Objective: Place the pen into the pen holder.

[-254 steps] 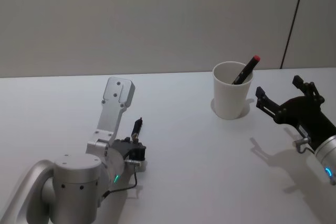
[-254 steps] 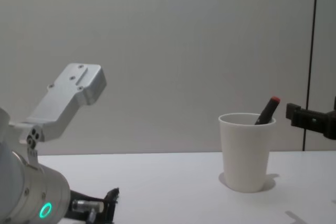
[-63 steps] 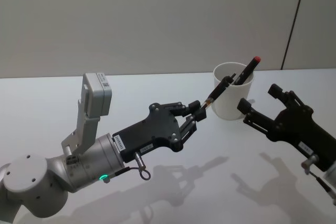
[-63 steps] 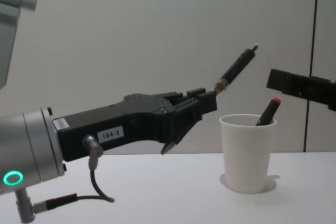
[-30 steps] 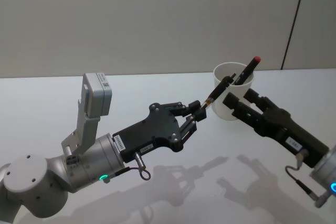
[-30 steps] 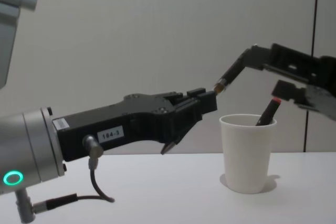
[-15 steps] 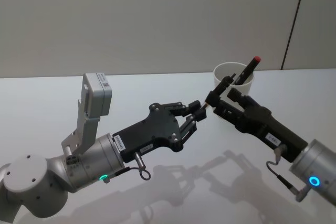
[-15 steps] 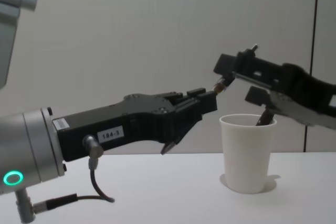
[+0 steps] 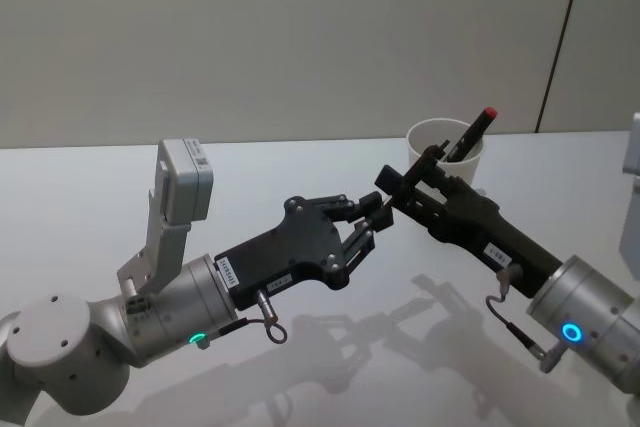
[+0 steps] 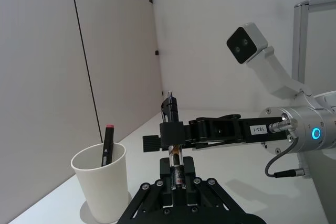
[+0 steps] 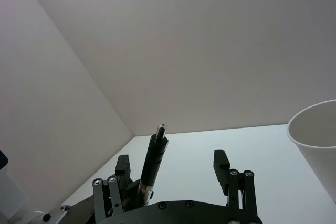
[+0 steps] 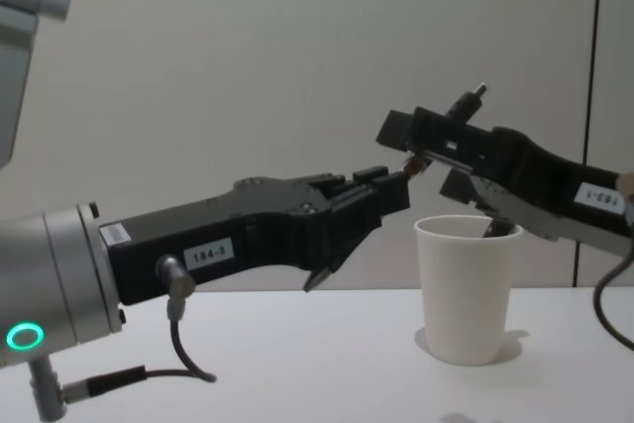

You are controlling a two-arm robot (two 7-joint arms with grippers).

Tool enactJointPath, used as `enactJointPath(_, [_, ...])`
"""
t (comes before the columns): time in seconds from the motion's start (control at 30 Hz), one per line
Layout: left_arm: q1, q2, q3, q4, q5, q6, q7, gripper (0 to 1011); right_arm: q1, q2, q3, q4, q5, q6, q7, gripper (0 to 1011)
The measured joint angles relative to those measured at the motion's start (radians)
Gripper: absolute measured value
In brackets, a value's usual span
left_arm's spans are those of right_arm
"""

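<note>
Overhead, my left gripper [image 9: 372,219] clamps the pen [image 9: 412,177] by its lower end, its long axis slanting up toward the cup [image 9: 446,150]. My right gripper [image 9: 412,185] straddles the shaft, jaws apart. From the left wrist, its crossbar hides mid-pen. From the right wrist, the pen stands between spread fingers [image 11: 221,164]. From the chest, contact is unclear; the bench [image 12: 327,344] lies below.

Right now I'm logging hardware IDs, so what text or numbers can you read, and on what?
"184-3": white label on the left gripper body.
"183-1": white label on the right gripper body, in the left wrist view.
Its label in the chest view: too blurred to read.
Labels on both gripper bodies in the head view: too small to read.
</note>
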Motion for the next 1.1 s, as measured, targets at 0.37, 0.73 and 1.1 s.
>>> enactJointPath(0.37, [0.000, 0.000, 0.000, 0.000, 0.000, 0.000, 0.000, 138, 0.013, -0.011, -0.008, 0.013, -0.005, 0.001, -0.009, 1002])
enactJointPath(0.73, [0.000, 0.000, 0.000, 0.000, 0.000, 0.000, 0.000, 138, 0.012, -0.002, -0.011, 0.011, 0.008, 0.002, 0.019, 1002])
enactJointPath(1.1, [0.000, 0.000, 0.000, 0.000, 0.000, 0.000, 0.000, 138, 0.012, 0.004, -0.015, 0.006, 0.023, -0.001, 0.038, 1002])
